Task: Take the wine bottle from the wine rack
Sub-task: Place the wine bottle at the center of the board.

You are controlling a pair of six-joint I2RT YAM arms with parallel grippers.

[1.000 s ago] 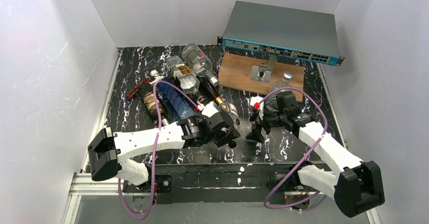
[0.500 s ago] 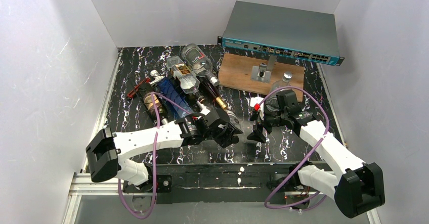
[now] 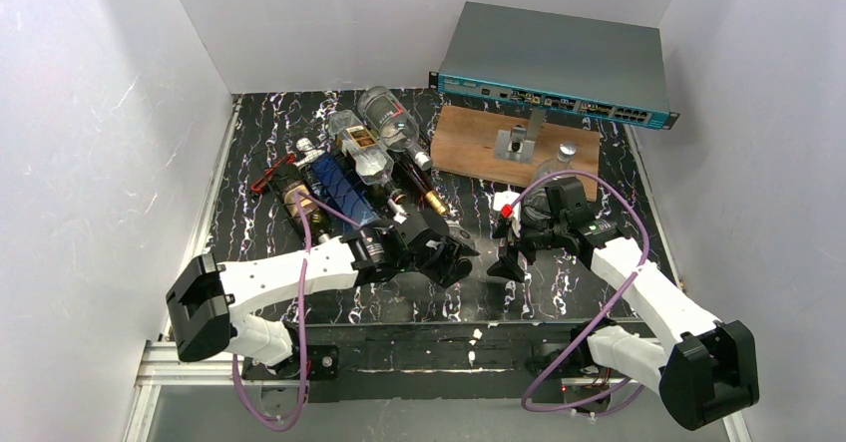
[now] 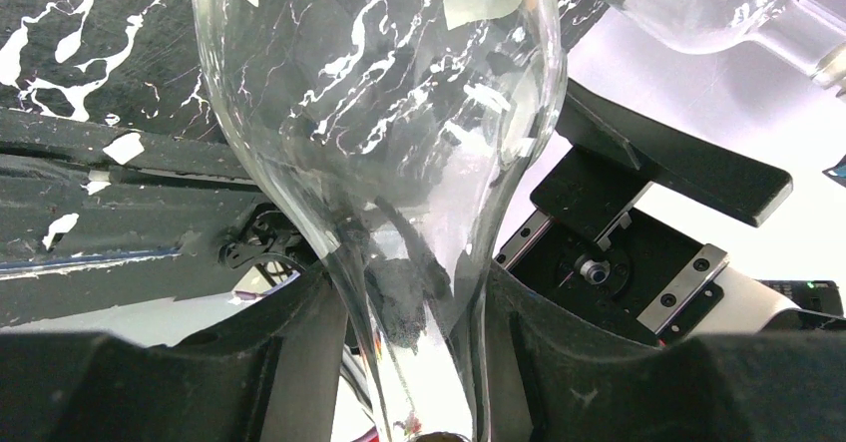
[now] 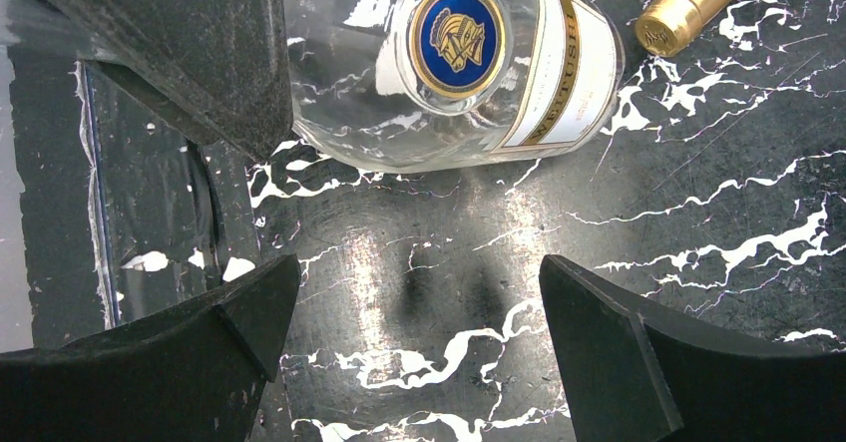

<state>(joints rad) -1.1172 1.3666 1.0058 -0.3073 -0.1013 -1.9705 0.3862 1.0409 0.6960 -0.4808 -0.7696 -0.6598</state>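
Note:
My left gripper [image 3: 446,255] is shut on the neck of a clear glass wine bottle [image 4: 379,113], just right of the wine rack. In the top view the gripper covers most of this bottle. The right wrist view shows its round base with a blue emblem and a white label [image 5: 461,43], low over the black marbled table. The black wire wine rack [image 3: 274,175] sits at the left and holds several lying bottles, among them a blue one [image 3: 339,191]. To the bottle's right, my right gripper [image 3: 504,254] hangs open over bare table with nothing between its fingers [image 5: 239,332].
A gold-foil bottle neck [image 3: 431,199] points out of the rack toward the grippers. Behind the right arm lies a brown wooden board [image 3: 469,143] with a metal bracket [image 3: 519,143], and a teal network switch [image 3: 559,63] lies beyond it. White walls close in three sides.
My left gripper has turned and shifted slightly right and away with the clear bottle, now covering it from above. The right arm has hardly moved.

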